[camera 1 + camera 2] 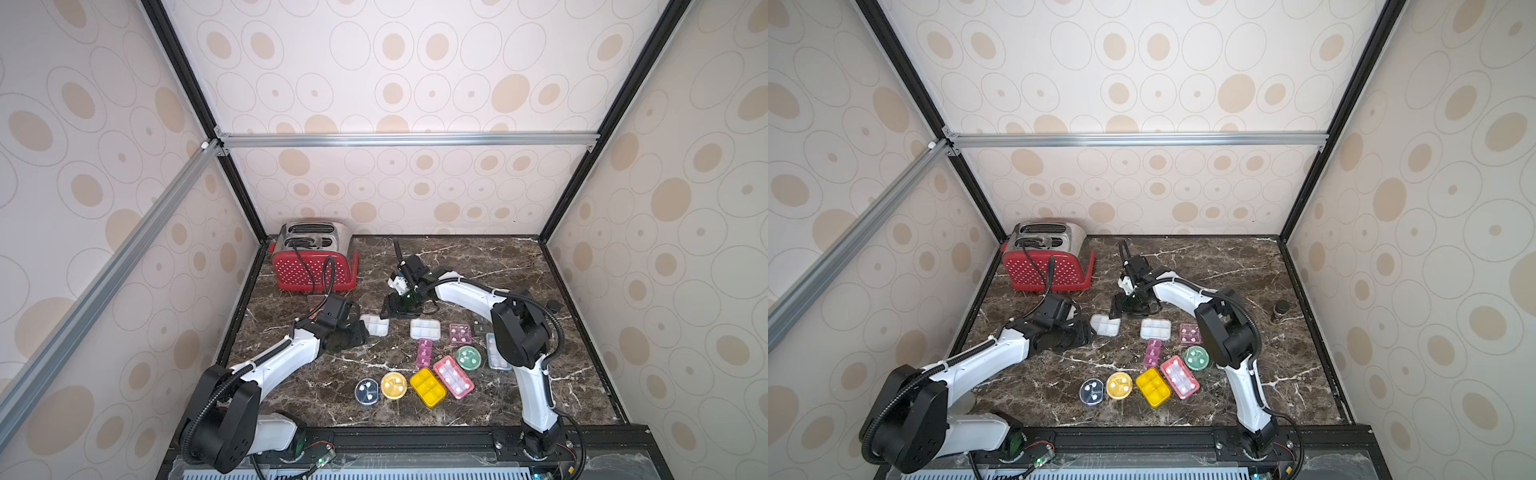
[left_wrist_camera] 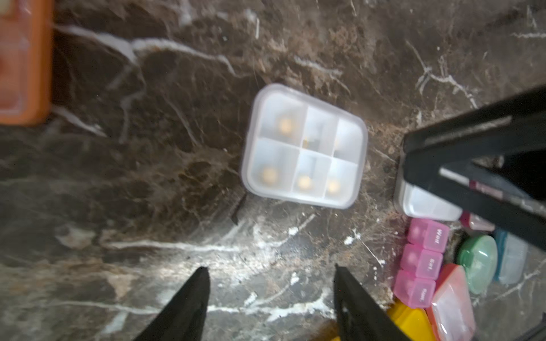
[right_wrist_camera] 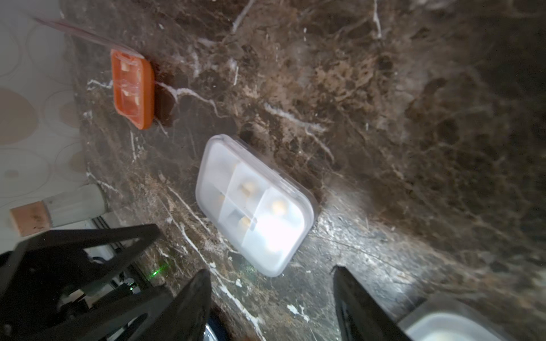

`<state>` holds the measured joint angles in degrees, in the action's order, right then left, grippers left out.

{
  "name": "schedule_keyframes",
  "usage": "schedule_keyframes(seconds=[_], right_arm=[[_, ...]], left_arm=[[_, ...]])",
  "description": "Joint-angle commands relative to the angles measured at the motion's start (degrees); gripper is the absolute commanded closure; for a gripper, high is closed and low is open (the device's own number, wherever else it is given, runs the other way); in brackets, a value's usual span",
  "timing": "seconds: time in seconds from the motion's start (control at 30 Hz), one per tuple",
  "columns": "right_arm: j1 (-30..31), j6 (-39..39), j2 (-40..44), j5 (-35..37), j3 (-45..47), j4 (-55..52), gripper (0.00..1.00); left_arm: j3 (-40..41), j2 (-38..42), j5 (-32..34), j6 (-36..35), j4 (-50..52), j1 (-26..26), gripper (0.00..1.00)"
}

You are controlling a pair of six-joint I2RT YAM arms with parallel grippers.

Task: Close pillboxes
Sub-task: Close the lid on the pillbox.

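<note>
Black fingers of the left pincer (image 2: pixel 270 270) stand well apart in its wrist view. Only bare marble table (image 2: pixel 147 177) shows between them, and they hold and touch nothing. In both top views this pincer hangs low just left of the white pillbox (image 1: pixel 375 325), nearer the front than the red toaster (image 1: pixel 314 266). The right pincer (image 3: pixel 271 271) is likewise spread and empty, its tips just short of that same white pillbox. Whether a tip brushes the box's near edge cannot be told. From above, it sits just behind the gap between that box and the second white pillbox (image 1: pixel 424 329).

Only the pink strip pillbox (image 2: pixel 422 262) carries writing. One lid seems to read "Wed"; the other two labels are too blurred to read.

The white pillbox lies flat on the table between the two pincers, ahead of both sets of tips. Tan pills show in its six compartments through a frosted lid that appears down. To its left, mostly hidden by the left arm from above, sits the orange pillbox (image 3: pixel 133 88), its clear lid apparently swung open. Rightward come the second white pillbox, the pink strip, the maroon square pillbox (image 1: pixel 460 333), the green round pillbox (image 1: pixel 469 357) and the pale blue pillbox (image 1: pixel 496 357), half behind the right arm. The front row, left to right, holds the blue round pillbox (image 1: pixel 367 391), the yellow round pillbox (image 1: pixel 393 385), the yellow rectangular pillbox (image 1: pixel 428 386) and the red rectangular pillbox (image 1: pixel 453 377). A small dark jar (image 1: pixel 1280 311) stands apart at the far right.
</note>
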<state>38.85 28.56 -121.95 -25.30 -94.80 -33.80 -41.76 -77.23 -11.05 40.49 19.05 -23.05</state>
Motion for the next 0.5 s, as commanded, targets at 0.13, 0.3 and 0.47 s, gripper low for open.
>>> schedule_keyframes(seconds=[0.13, 0.3, 0.47], right_arm=[[1.90, 4.42, -1.16, 5.87, 0.60, 0.16, 0.41], [2.36, 4.43, -2.92, 6.32, -1.26, -0.84, 0.46], [3.00, 4.38, -4.41, 6.20, -2.77, -1.71, 0.51]], left_arm=[[-7.57, -8.39, 2.53, -4.45, 1.88, 1.60, 0.22], [-9.82, -13.47, 3.01, -5.57, 1.01, 1.65, 0.28], [-10.74, -15.79, 3.36, -5.95, 0.66, 1.60, 0.32]])
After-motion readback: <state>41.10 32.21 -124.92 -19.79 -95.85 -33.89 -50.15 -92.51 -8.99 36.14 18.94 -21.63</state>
